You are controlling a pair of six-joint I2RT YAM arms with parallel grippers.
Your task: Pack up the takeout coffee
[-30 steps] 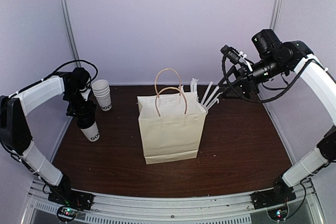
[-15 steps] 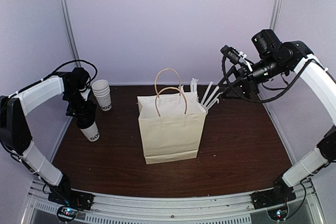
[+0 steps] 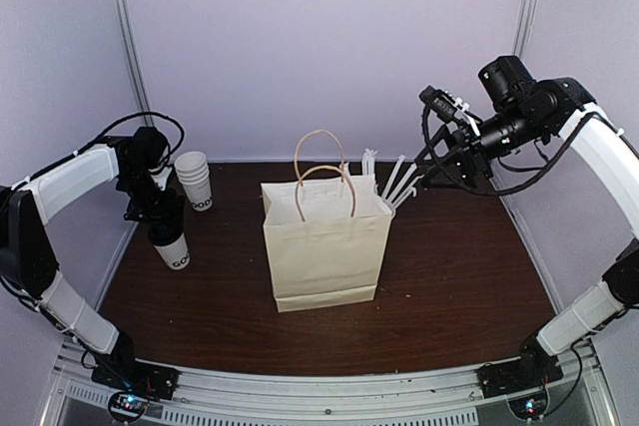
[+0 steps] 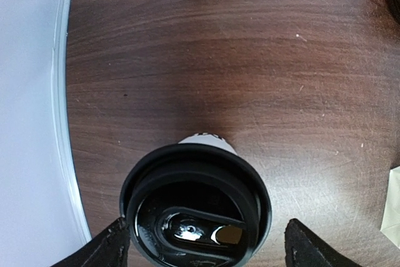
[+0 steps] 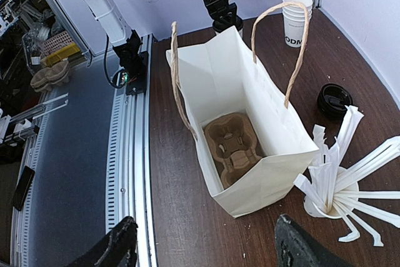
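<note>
The takeout coffee (image 3: 172,246), a white cup with a black dome lid, stands upright at the table's left side. My left gripper (image 3: 163,224) hangs right above it. In the left wrist view the lid (image 4: 197,207) fills the space between my fingers (image 4: 112,248), which stand open on either side of it at lid height, the left one at its rim and the right one apart. My right gripper (image 3: 427,175) is open and empty, held high at the back right. It looks down into the open white paper bag (image 5: 250,92), which holds a cardboard cup carrier (image 5: 234,145).
The bag (image 3: 324,246) stands mid-table with its handles up. A stack of lidless cups (image 3: 195,182) is behind the coffee. A cup of white straws (image 5: 337,192) stands behind the bag, with a loose black lid (image 5: 334,99) beside it. The left wall is close to the coffee.
The left arm has shifted very slightly over the coffee. The cup, the bag and the right arm have not moved.
</note>
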